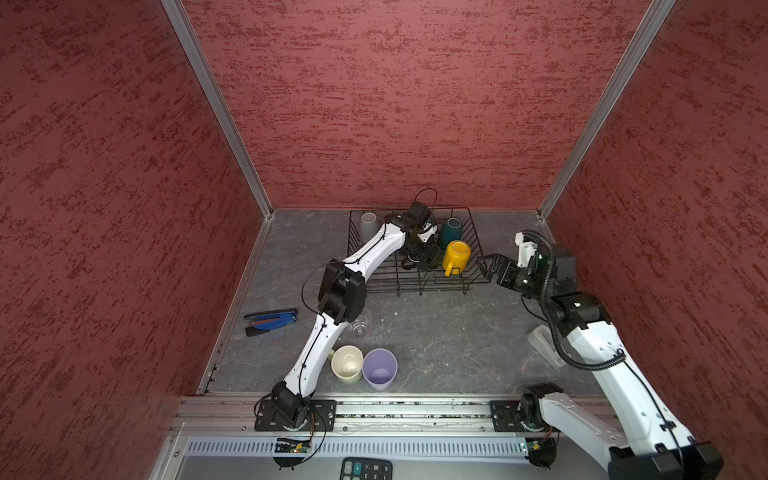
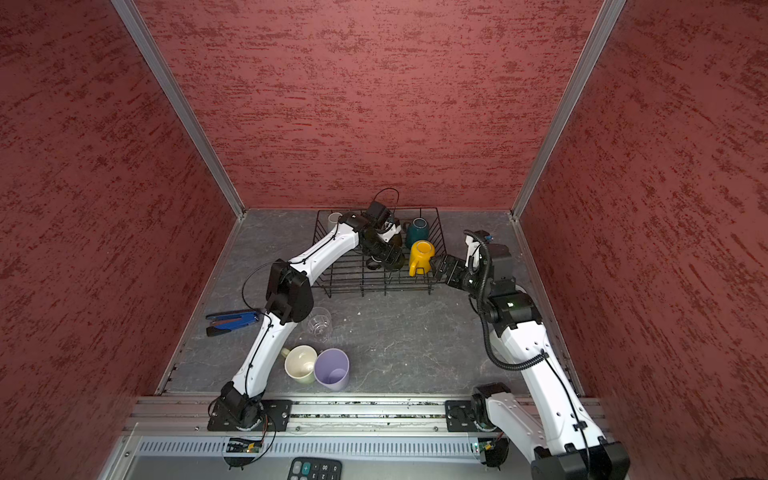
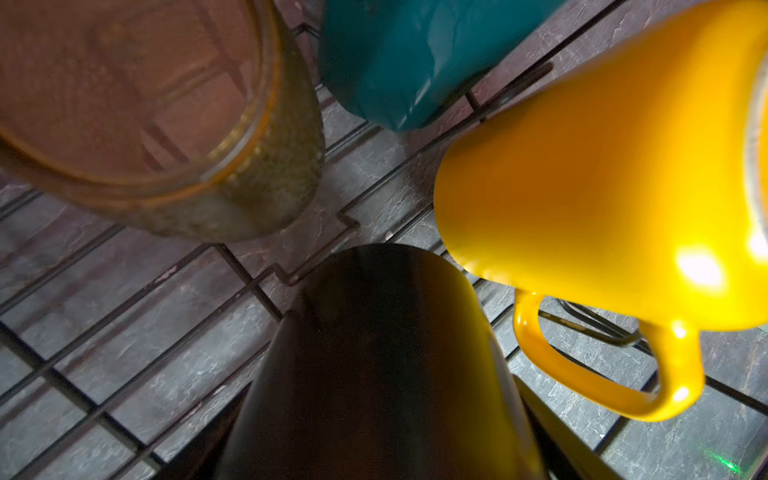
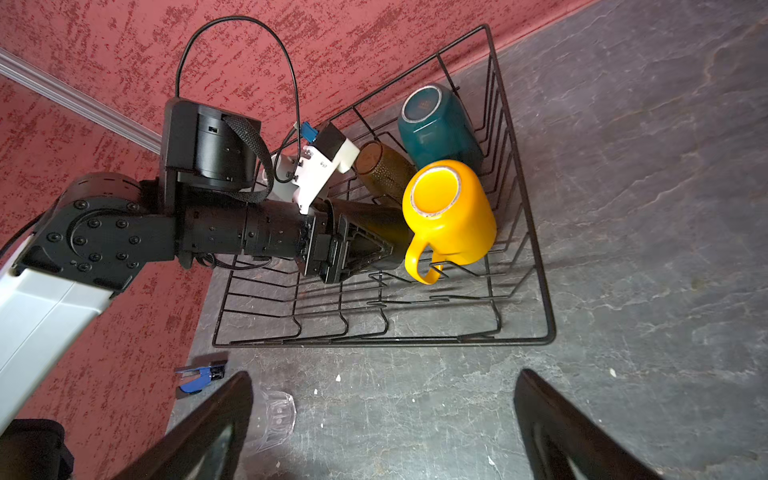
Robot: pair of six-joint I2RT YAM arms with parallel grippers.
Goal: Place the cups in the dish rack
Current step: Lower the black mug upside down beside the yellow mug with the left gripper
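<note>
Right wrist view: my left gripper (image 4: 384, 245) clamps black mug (image 4: 374, 214) in dish rack (image 4: 415, 341), right gripper (image 4: 384, 374) open; both top views: clear glass (image 1: 360, 326), pale-green mug (image 1: 347, 363), lilac tumbler (image 1: 379, 368) unracked.

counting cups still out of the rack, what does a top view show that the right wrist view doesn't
Only a top view: the pale-green mug and lilac tumbler, upright on the table. Only the right wrist view: the brown cup leaning in the dish rack. Both: the rack, yellow mug, teal mug, clear glass, and the left gripper around the black mug.
</note>
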